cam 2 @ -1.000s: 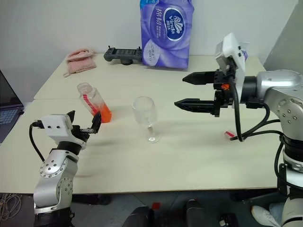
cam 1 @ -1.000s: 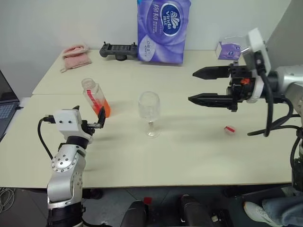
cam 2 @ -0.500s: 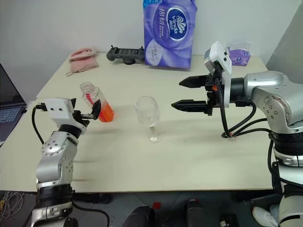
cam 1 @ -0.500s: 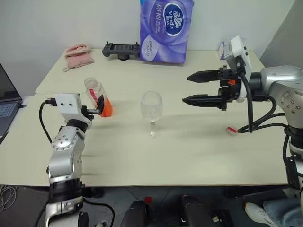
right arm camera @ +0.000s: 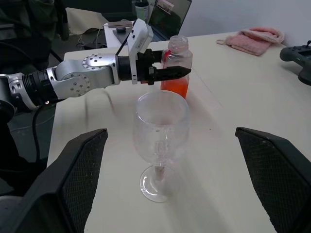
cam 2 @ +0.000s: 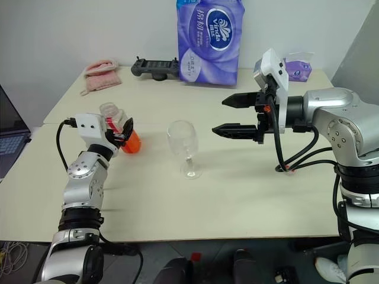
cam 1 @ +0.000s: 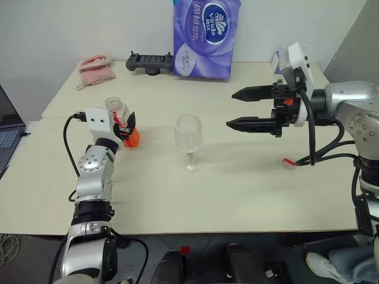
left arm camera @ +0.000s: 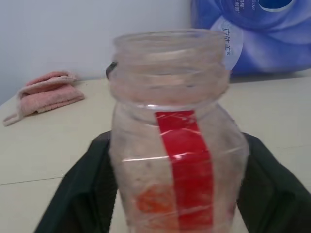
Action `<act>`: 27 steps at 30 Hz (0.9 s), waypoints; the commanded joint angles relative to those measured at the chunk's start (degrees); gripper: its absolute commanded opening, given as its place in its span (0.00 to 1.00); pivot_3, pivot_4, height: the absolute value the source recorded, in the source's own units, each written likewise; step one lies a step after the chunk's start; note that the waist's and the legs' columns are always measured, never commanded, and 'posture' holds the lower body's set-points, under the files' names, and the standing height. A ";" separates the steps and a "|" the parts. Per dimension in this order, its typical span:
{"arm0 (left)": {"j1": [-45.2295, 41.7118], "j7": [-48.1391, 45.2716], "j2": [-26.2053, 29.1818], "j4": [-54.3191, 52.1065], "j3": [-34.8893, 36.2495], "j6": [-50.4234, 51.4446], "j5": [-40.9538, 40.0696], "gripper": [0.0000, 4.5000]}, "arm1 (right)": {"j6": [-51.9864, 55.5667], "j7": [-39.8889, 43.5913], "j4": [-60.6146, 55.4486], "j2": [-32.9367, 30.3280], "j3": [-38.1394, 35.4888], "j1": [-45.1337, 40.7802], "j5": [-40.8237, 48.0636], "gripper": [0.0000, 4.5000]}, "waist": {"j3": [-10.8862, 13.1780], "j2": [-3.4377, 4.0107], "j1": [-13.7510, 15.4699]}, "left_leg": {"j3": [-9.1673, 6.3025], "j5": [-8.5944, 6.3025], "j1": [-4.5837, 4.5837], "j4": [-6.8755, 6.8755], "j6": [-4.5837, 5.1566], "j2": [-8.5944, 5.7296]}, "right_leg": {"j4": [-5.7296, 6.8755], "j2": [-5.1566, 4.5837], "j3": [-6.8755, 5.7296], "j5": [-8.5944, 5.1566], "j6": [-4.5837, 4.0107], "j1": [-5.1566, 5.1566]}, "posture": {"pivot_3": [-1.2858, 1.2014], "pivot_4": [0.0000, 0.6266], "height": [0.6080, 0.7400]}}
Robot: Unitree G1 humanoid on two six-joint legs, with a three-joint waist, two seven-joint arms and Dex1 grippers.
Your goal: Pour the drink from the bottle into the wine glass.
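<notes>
Here a pale beige tabletop (cam 1: 237, 195) against a white wall carries the uncapped bottle (cam 1: 121, 123), gripped by the left end effector (cam 1: 125, 126), left of the empty wine glass (cam 1: 188, 144), while the right end effector (cam 1: 235, 109) hovers open beyond the glass.

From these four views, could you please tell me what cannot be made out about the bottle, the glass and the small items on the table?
- Bottle base: cut off by the left wrist view's edge; in the head views the left gripper covers its body.
- Wine glass: whether it holds any drink, too faint.
- Small red-and-white item: too small to identify.
- Laptop: cut off at the edge.
</notes>
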 commanded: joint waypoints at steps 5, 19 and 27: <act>-2.79 -3.61 2.81 -0.85 -0.61 -2.64 0.11 0.38 | -3.65 -3.15 -4.94 0.00 -5.50 4.85 -0.06 1.00 | 0.00 -0.02 0.03 | -0.03 0.00 0.00 0.00 0.00 0.00 | 0.00 0.00 -0.03 0.00 0.00 0.01 | 0.52 0.24 1.00; -6.31 -18.99 10.39 -12.95 -14.50 -13.15 9.64 0.38 | -0.37 -12.38 -23.69 -1.48 -14.23 22.36 8.33 1.00 | 0.03 -0.07 -0.16 | 0.07 0.00 0.00 0.01 0.01 -0.01 | -0.02 0.02 0.04 0.00 0.06 0.01 | 0.52 0.24 1.00; -10.14 -17.78 11.65 -8.73 -15.90 -24.36 15.22 0.38 | -2.62 -13.15 -24.96 -1.32 -11.20 23.29 7.21 1.00 | 0.03 -0.07 -0.09 | 0.03 0.00 -0.02 0.01 0.01 -0.01 | -0.01 0.11 0.03 0.00 0.06 0.02 | 0.52 0.24 1.00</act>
